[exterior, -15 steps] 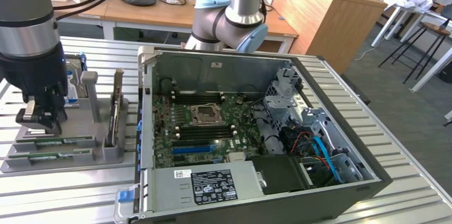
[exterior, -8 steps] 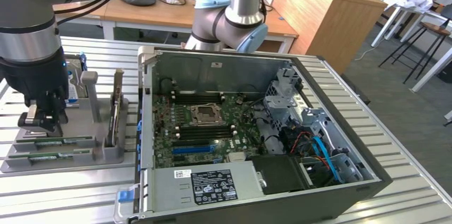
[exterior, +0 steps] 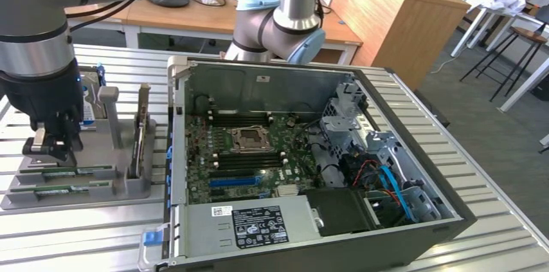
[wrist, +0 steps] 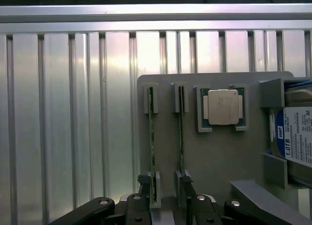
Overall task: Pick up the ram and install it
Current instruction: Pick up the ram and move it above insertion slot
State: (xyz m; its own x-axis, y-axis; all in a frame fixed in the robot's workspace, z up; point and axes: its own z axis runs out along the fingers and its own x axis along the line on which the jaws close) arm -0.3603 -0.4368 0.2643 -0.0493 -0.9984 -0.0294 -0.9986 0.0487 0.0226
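Two sticks stand on edge in the grey holder [wrist: 219, 157]: near ram [exterior: 60, 188] and far ram [exterior: 64, 170]. They are parallel, just beside each other and not touching. Both sit in their slots; neither is lifted. The holder rests on the slatted metal table [wrist: 58, 113], to the exterior view's left of the open case [exterior: 257, 85].

Gripper [exterior: 50, 146] hangs over the holder, above the sticks and closest to the far ram. Contact with either stick: cannot tell. Jaws parted, gripping nothing. In the wrist view the two fingers [wrist: 144, 183] appear to stand one outside each stick, so both stick ends fall within the gap.

Also on the holder:
- Bare CPU [wrist: 223, 107], flat in a square pocket just beyond the far ram.
- Hard drive [wrist: 297, 142] with a blue-white label, farther still.
- Expansion card [exterior: 141, 130], upright on the side nearest the case.

Case lies on its side with the side panel off. Motherboard [exterior: 223, 163] is exposed, well apart from both sticks.
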